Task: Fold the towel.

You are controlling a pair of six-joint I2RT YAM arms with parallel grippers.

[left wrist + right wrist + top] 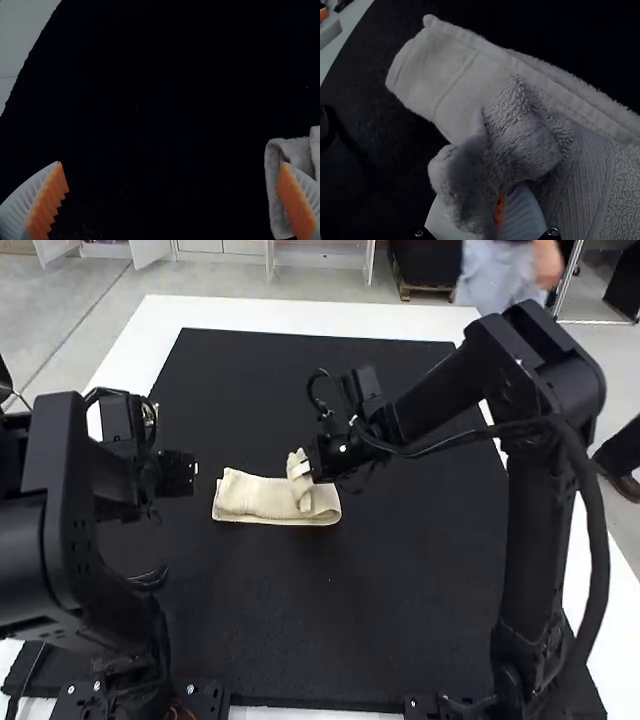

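Left arm point(60, 520) is right up front, its gripper point(180, 474) near the towel point(245, 498), fingers wide apart. Towel's lying in a folded strip on the black mat point(330, 620), and the right gripper point(306, 470) has a bunched bit pinched near the right-hand end.

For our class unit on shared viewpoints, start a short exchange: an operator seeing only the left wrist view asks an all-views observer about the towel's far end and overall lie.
Operator: Is anything holding the towel?
Observer: Yes, the right gripper pinches a bunched part of the towel.
Operator: How does the rest lie?
Observer: In the high view, as a narrow folded strip running left to right across the black mat.
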